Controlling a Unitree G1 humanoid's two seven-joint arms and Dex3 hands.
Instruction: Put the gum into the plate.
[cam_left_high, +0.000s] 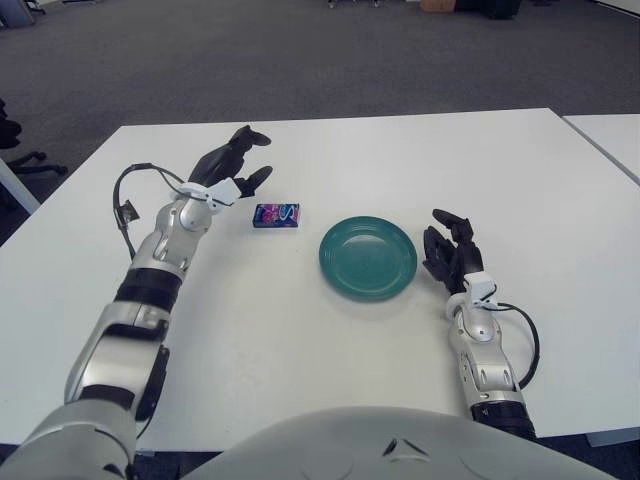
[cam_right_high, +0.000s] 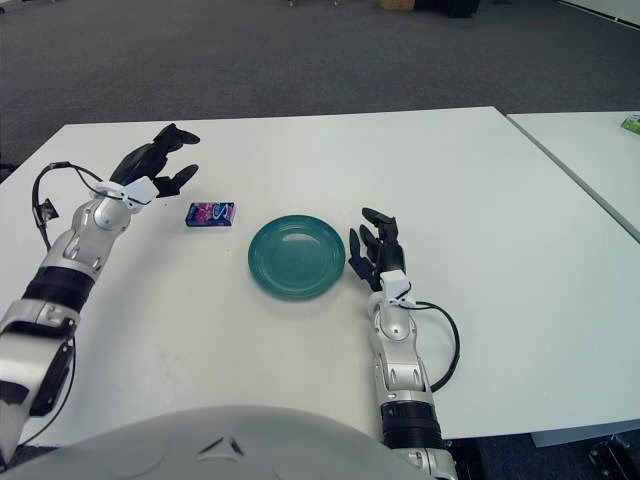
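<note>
A small blue and pink gum pack (cam_left_high: 276, 215) lies flat on the white table (cam_left_high: 400, 160), a little left of the teal plate (cam_left_high: 367, 257), which holds nothing. My left hand (cam_left_high: 236, 165) hovers up and to the left of the gum, fingers spread and holding nothing, with a clear gap to the pack. My right hand (cam_left_high: 450, 252) shows just right of the plate with its fingers relaxed and nothing in them.
A second white table (cam_right_high: 590, 160) stands to the right across a narrow gap, with a small green object (cam_right_high: 630, 124) on it. Dark grey carpet lies beyond the far table edge. An office chair base (cam_left_high: 25, 165) shows at the far left.
</note>
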